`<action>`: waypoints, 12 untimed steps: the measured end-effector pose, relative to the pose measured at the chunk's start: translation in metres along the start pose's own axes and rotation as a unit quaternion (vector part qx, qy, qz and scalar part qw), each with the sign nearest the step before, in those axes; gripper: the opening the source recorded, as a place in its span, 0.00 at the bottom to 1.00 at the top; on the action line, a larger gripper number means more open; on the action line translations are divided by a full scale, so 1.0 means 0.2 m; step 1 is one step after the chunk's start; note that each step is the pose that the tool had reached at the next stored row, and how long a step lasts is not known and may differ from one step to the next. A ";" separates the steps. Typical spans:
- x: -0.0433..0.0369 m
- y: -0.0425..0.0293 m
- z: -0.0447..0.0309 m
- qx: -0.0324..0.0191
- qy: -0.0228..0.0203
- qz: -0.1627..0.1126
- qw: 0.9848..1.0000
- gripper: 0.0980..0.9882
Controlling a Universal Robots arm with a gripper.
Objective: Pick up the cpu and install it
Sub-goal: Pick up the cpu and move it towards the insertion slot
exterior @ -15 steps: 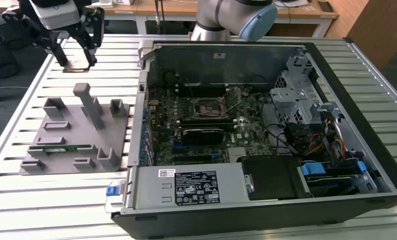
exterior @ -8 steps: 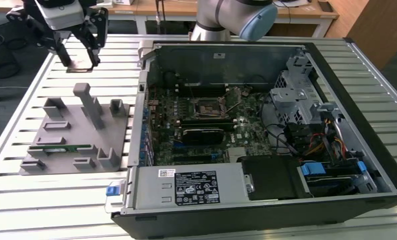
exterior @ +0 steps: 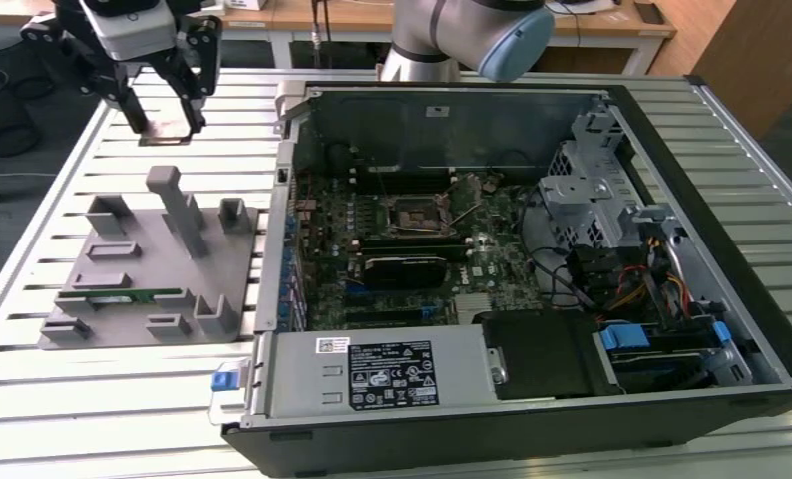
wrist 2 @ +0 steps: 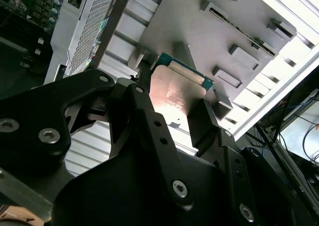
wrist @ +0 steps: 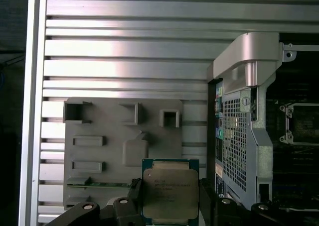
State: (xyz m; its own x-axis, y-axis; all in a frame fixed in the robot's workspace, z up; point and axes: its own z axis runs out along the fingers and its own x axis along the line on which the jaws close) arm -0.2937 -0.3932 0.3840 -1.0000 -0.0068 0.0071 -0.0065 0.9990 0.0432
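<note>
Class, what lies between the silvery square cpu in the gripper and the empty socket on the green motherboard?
In the exterior view, from cpu to socket: bare slatted metal table, then the computer case's grey side wall.

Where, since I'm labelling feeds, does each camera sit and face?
Exterior view: off the arm, above the table, looking down on the computer case, tray and arm.
First wrist view: on the wrist, looking down past the jaws at the cpu, tray and case.
Second wrist view: close behind the jaws, looking along them at the cpu.
Both wrist views share the cpu clamped between the jaws.
</note>
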 end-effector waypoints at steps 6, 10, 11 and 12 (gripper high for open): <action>-0.021 0.000 0.001 0.000 0.000 0.000 1.000 0.50; -0.033 0.000 0.002 0.000 0.000 0.000 1.000 0.50; -0.036 0.000 0.002 0.000 0.000 0.000 1.000 0.50; -0.038 0.000 0.003 0.000 0.000 0.000 1.000 0.50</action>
State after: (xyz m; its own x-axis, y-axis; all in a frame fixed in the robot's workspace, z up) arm -0.2861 -0.3932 0.3834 -1.0000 -0.0068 0.0070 -0.0065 0.9990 0.0432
